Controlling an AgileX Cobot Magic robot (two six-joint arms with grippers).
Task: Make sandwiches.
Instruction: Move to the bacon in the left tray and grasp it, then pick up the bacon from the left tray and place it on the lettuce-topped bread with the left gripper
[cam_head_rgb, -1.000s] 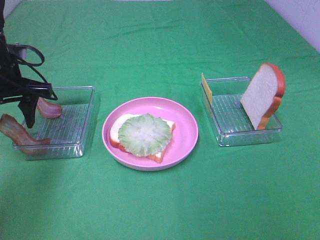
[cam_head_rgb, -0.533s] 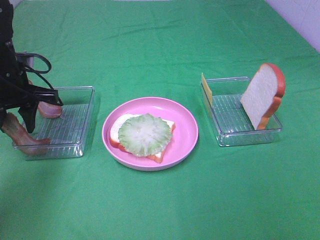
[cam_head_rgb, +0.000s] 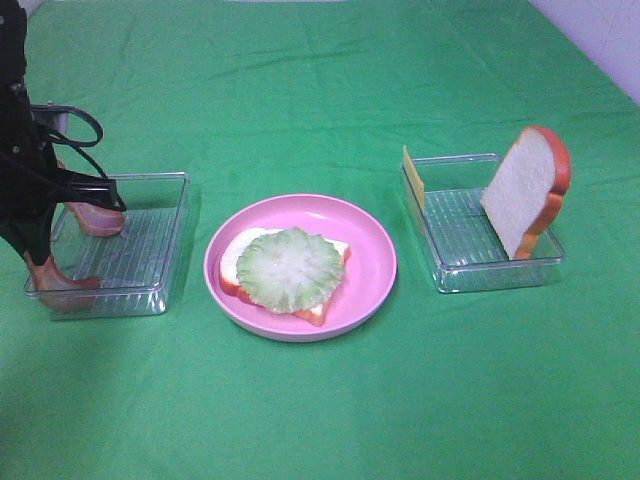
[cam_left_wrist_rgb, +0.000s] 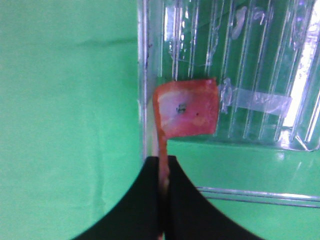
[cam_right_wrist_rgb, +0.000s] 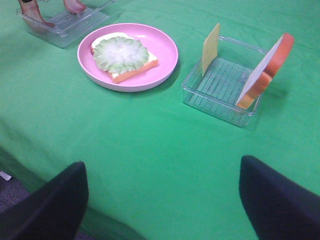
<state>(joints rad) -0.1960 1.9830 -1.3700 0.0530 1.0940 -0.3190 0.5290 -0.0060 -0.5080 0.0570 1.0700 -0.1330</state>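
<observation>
On the pink plate (cam_head_rgb: 372, 250) lies a bread slice (cam_head_rgb: 325, 312) topped with a green lettuce leaf (cam_head_rgb: 288, 268); the right wrist view shows the same lettuce (cam_right_wrist_rgb: 120, 52). My left gripper (cam_head_rgb: 36, 252) is shut on a reddish bacon strip (cam_head_rgb: 58, 278) at the left rim of the left clear tray (cam_head_rgb: 140, 255). In the left wrist view the black fingers (cam_left_wrist_rgb: 180, 200) pinch the strip (cam_left_wrist_rgb: 187, 107), which hangs edge-on between them. A second bacon strip (cam_head_rgb: 97, 219) rests in that tray. My right gripper (cam_right_wrist_rgb: 165, 200) stands open high over the front of the cloth.
The right clear tray (cam_head_rgb: 455, 235) holds a yellow cheese slice (cam_head_rgb: 413, 178) leaning on its left wall and a bread slice (cam_head_rgb: 528, 190) propped on its right wall. Green cloth covers the table. A pale wall shows at the far right corner.
The left gripper came down at the tray's left rim and closed on the bacon strip. The strip's end that hung outside the tray is now between the fingers. The right arm has not moved.
</observation>
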